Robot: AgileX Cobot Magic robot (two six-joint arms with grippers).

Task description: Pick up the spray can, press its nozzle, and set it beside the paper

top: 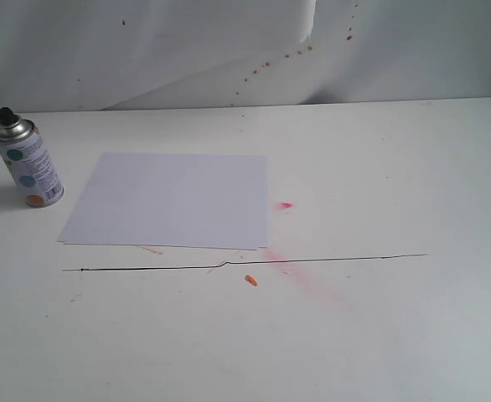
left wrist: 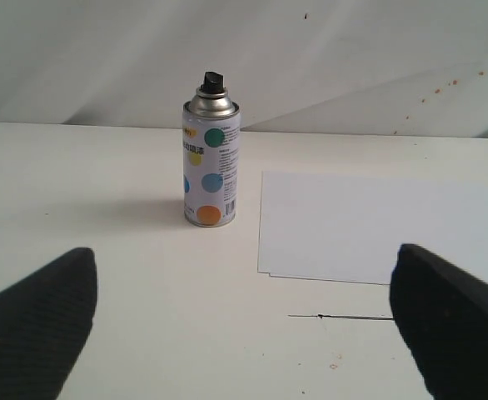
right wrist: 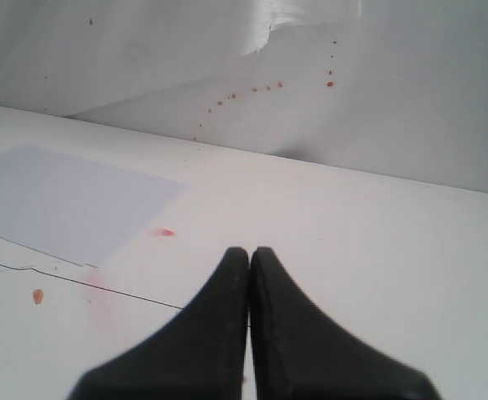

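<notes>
One small spray can [top: 28, 163] stands upright at the far left of the table [top: 396, 335], just beside the paper [top: 174, 199] with a narrow gap between them. Its label is white with teal, blue and orange dots, and a silver dome carries the tiny black nozzle [top: 7, 114]. The paper lies flat and unmarked.

The table is white. A thin black line [top: 312, 259] crosses it in front of the paper, with a pinkish red smear [top: 300, 276] and an orange blot [top: 250, 280] near the sheet's corner. Behind hangs a creased white backdrop sheet [top: 145, 50] speckled with orange-red dots.

The left gripper [left wrist: 244, 262] faces the can from well back, its black fingers spread wide and empty. The right gripper [right wrist: 250, 257] has its fingers pressed together on nothing, over bare table. Both are cut off by the picture edges, and the label's small print is too fine to read.
</notes>
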